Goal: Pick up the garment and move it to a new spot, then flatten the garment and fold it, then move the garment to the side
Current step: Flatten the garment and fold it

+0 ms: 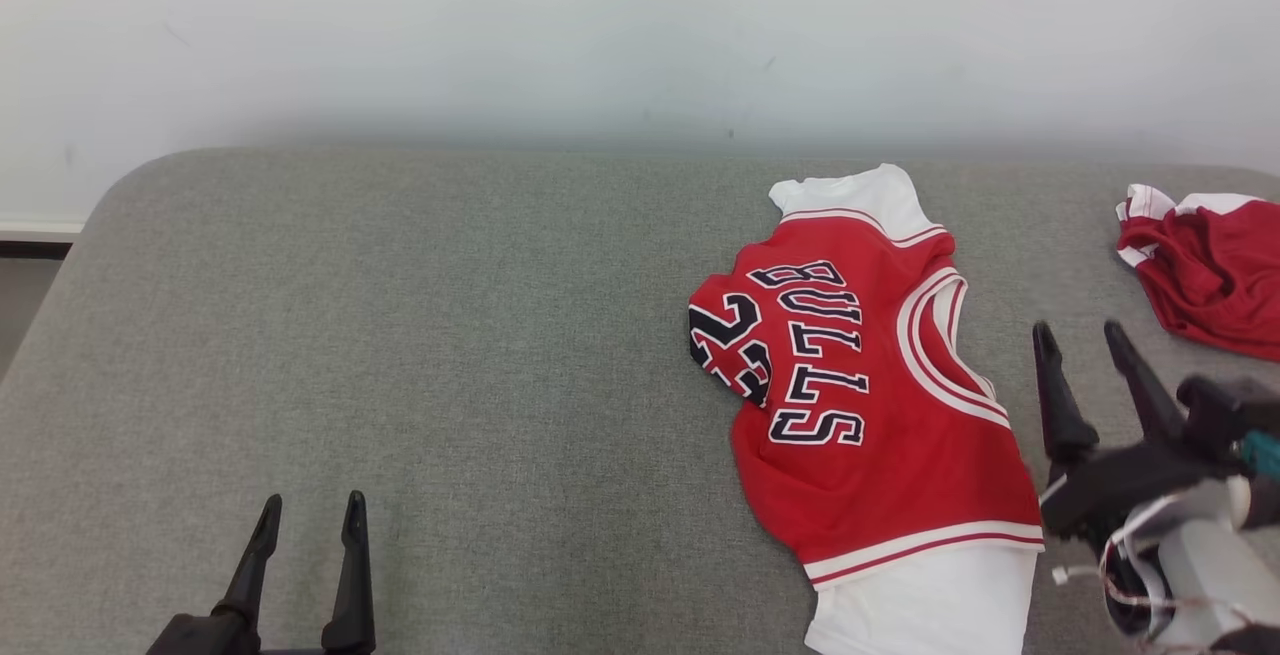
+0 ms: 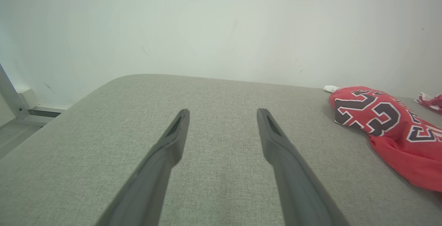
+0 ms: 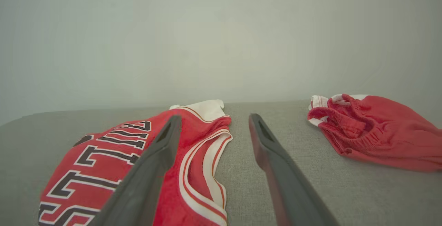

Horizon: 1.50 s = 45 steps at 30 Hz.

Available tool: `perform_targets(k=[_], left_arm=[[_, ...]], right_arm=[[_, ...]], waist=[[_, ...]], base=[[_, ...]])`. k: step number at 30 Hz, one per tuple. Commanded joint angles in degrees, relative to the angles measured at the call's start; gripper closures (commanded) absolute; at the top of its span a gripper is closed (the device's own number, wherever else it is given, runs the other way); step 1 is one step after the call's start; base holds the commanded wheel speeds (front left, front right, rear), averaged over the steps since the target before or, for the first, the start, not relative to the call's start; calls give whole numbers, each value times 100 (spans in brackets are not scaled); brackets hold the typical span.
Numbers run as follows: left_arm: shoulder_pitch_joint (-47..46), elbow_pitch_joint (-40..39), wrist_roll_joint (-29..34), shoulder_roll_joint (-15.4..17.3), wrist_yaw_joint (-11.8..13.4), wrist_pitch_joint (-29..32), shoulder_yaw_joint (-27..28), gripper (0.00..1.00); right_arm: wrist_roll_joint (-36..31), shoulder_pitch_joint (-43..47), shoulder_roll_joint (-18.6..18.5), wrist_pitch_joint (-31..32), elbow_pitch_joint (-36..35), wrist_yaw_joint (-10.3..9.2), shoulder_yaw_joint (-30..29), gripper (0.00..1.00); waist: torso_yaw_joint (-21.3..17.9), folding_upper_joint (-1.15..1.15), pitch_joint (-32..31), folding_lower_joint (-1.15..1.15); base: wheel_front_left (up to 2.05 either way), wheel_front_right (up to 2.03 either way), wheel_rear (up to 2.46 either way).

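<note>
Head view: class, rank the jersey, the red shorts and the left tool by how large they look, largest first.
1. Jersey, clearly largest.
2. Red shorts, cut off by the right edge.
3. Left tool, cut off at the bottom and nearer the camera, so second and third are unsure.

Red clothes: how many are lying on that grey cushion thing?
2. The jersey lies right of centre on the grey surface. A crumpled red garment sits at the far right, cut off by the picture's edge, so more may be hidden beyond.
</note>
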Motion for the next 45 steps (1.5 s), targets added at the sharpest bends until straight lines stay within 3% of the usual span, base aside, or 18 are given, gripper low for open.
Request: perform_targets(k=[1,9,21,22,23,24,30,38,45], left_arm=[[24,-24,46,-8,11,-17,3,0],[-10,-28,43,37,11,-17,-35,0],[-94,-6,21,110,11,-17,-124,0],[-92,-3,20,115,11,-17,-118,0],[-87,0,20,118,11,-17,-116,0],[-80,3,24,121,11,-17,-111,0],[1,20,60,111,11,-17,-93,0],[42,25,64,90,11,-17,-103,0],[5,33,43,79,11,-17,-215,0]], right_arm=[[9,110,48,-24,-23,-16,-28,0],[-119,715,257,198,120,-16,-224,0],[-146,417,444,398,1502,-16,-120,0],[-124,384,457,394,1576,-16,-82,67],[-104,355,458,381,1635,-16,-50,80],[-77,335,460,353,1696,-16,-15,100],[29,209,468,85,1545,-16,167,100],[-37,107,544,-19,472,-16,638,100],[-97,-14,824,75,-466,-16,1337,100]], waist=[[-1,1,-2,1],[51,1,-22,1],[221,1,84,1],[224,1,84,1],[225,1,82,1],[225,1,78,1],[185,1,-24,1],[92,1,-142,1],[206,1,-159,1]], base=[[0,0,0],[0,0,0],[0,0,0],[0,0,0],[0,0,0],[0,0,0],[0,0,0],[0,0,0],[0,0,0]])
